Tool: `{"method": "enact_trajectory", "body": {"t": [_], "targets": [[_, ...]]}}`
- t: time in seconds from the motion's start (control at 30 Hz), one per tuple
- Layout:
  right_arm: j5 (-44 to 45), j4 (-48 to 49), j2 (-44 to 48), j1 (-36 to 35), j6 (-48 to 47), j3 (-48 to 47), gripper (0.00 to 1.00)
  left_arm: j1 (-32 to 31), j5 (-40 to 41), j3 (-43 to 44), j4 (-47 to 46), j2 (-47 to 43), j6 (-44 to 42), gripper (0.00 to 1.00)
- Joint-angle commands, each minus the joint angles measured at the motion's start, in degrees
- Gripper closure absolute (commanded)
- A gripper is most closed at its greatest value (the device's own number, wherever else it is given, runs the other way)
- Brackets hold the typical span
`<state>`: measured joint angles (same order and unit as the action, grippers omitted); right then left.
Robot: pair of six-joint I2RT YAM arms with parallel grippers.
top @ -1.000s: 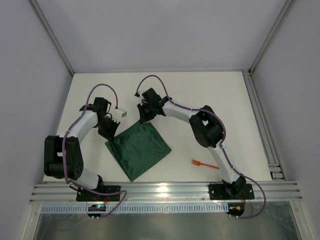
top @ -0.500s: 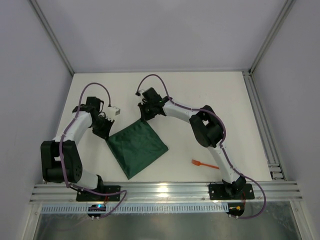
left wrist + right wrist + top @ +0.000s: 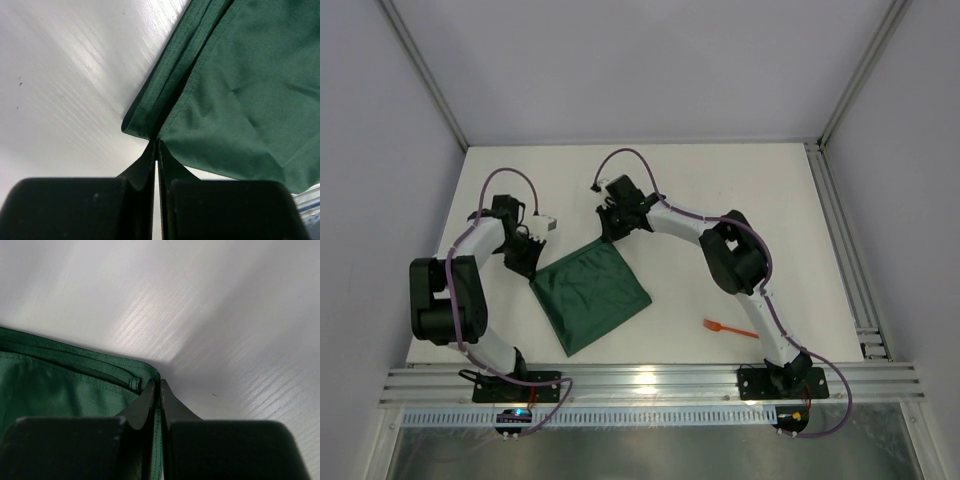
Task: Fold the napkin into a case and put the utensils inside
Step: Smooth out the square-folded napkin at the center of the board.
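Dark green soft cloth napkin (image 3: pixel 592 292): flat on the white table (image 3: pixel 740 200), folded, set corner-on. One edge spans from hand to hand, and the rest of the cloth lies base-ward of both.

Left gripper (image 3: pixel 531 273): jaws closed, pinching the left corner.

Right gripper (image 3: pixel 608 240): jaws closed, pinching the far corner.

Thin orange plastic fork (image 3: pixel 730 328): well apart, base-ward and outboard of the right gripper; the right arm is nearer. Second utensil not seen.

Wrist views show doubled hems at each pinch but no fork. The overhead view shows the fork but not the layers.
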<state>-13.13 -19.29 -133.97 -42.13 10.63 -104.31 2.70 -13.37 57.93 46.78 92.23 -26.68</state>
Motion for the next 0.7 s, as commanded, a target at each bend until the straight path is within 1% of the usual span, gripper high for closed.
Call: {"method": "enact_trajectory", "body": {"t": [0.0,0.23,0.37,0.67], "targets": [[0.9,-1.5,2.0,0.4,-1.8,1.3,0.96,0.0,0.7,1.7,-3.4,0.1,-0.6,1.00],[1.0,-0.8,3.2,0.7,-2.4,2.9,0.96,0.1,0.6,1.0,-4.2,-2.8,-0.7,1.00],[-0.1,0.7,4.5,1.3,-2.4,5.3,0.96,0.6,1.1,1.1,-5.7,-3.7,-0.8,1.00],[-2.3,0.6,5.3,1.5,-4.4,5.8,0.96,0.7,1.0,2.7,-7.7,-0.1,-1.3,1.00]]}}
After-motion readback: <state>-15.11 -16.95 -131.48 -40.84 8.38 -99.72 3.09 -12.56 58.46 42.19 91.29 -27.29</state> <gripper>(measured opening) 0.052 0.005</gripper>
